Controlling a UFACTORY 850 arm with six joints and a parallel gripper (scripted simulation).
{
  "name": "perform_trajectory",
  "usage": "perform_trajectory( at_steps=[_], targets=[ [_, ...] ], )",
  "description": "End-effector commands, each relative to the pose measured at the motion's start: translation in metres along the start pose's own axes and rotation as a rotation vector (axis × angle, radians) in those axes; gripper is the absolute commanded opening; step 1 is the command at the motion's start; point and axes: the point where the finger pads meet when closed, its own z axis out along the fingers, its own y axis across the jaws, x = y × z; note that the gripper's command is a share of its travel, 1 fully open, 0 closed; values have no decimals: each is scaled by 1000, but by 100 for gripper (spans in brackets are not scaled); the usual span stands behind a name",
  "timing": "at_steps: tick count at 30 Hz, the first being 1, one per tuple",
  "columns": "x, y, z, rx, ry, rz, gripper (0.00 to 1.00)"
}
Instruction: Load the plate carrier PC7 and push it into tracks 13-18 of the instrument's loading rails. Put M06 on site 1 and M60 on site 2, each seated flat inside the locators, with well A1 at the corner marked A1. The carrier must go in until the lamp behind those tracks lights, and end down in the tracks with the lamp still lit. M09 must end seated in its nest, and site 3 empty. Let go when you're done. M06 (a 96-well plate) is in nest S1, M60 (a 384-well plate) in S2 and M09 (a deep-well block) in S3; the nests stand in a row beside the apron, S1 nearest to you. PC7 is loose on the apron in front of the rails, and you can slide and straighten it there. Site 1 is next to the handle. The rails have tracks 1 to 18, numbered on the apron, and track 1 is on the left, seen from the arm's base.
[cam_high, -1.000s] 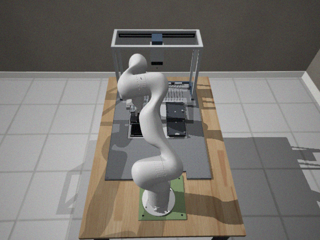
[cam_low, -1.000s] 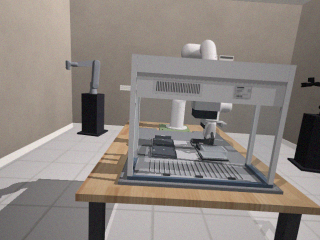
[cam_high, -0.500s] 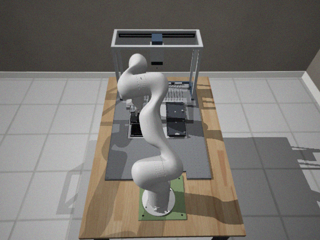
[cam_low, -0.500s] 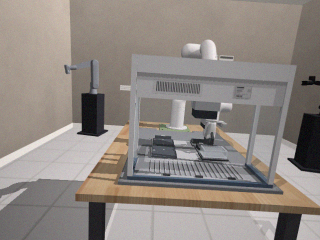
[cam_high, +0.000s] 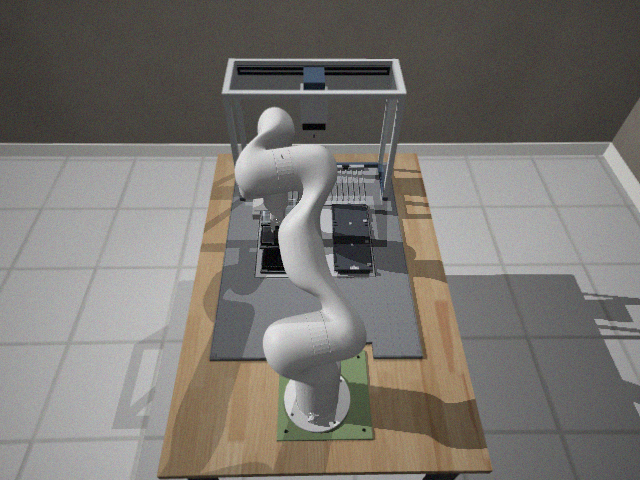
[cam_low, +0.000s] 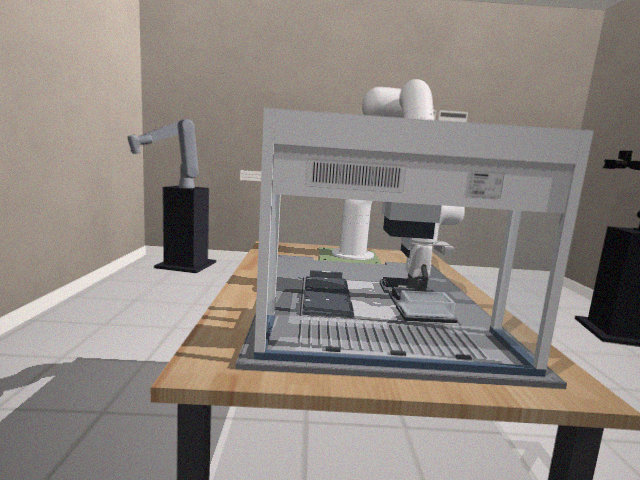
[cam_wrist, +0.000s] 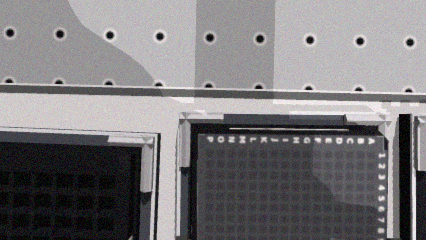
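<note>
- Since plates must load from the nests, we have the gripper (cam_low: 417, 279) down over the nest row, clamped wide on M60 (cam_wrist: 290, 185), probably across its width; fingers hidden.
- PC7 (cam_high: 352, 237) waits unloaded on the apron.
</note>
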Motion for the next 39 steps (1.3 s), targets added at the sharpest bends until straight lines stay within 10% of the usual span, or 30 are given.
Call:
perform_trajectory(
  at_steps=[1, 39],
  targets=[
    [0, 1, -1, -3, 1, 0, 0],
    [0, 1, -10, -3, 1, 0, 0]
  ],
)
